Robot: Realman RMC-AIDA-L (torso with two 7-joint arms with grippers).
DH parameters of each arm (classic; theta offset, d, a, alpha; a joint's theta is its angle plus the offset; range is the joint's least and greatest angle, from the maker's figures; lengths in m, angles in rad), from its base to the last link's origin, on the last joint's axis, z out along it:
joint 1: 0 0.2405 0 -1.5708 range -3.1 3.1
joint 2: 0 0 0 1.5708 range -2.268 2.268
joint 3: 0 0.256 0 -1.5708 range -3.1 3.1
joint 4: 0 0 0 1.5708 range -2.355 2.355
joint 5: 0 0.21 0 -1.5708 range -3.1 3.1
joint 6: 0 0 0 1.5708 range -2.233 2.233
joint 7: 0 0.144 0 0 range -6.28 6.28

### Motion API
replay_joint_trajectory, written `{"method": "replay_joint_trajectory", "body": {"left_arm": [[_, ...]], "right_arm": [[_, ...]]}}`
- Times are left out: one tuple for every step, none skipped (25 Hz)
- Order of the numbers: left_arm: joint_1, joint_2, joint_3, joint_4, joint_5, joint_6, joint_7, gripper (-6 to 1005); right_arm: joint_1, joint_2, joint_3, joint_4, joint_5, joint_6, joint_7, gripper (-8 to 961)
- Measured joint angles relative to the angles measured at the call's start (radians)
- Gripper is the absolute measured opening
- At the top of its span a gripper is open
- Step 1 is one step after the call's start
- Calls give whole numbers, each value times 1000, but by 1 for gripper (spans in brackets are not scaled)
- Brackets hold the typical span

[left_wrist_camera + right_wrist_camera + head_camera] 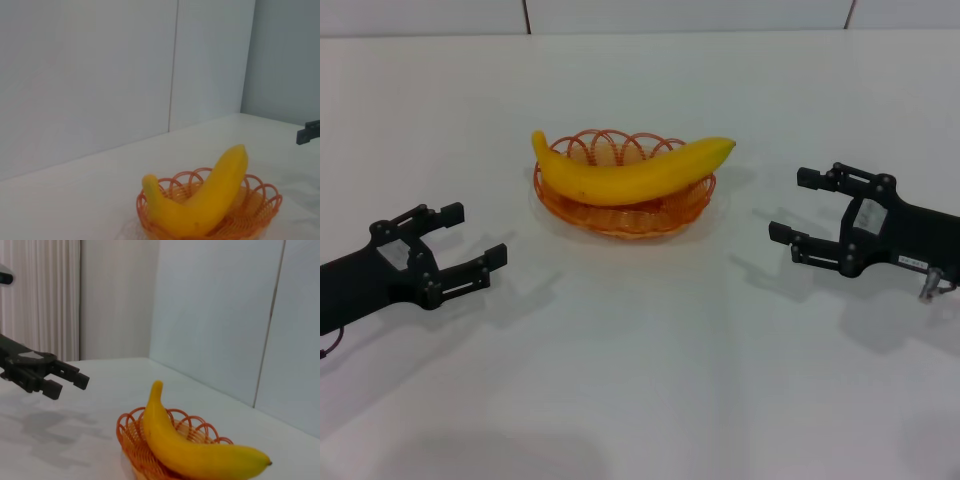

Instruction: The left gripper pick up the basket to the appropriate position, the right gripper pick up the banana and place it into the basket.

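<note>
The orange wire basket [672, 205] stands on the white table at the middle, a little toward the back. The yellow banana [620, 175] lies across it, its ends over the rim. Both also show in the left wrist view, basket [260, 202] and banana [210, 200], and in the right wrist view, basket [131, 436] and banana [190, 452]. My left gripper [465, 236] is open and empty, low at the left, apart from the basket. It also shows in the right wrist view [70, 382]. My right gripper [795, 205] is open and empty at the right, apart from the basket.
The white table [640, 380] runs back to a pale panelled wall [620, 15]. A dark fingertip of the right gripper [309, 132] shows at the edge of the left wrist view. A curtain [40, 295] hangs beyond the table in the right wrist view.
</note>
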Motion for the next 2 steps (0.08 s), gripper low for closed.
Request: {"method": "replay_joint_trajectory", "body": {"left_arm": [[0,0,0,0,0,0,0,849],[0,0,0,0,0,0,1,849]], "right_arm": [[2,0,0,1,0,0,1,771],[4,0,0,1,0,1,2,771]]}}
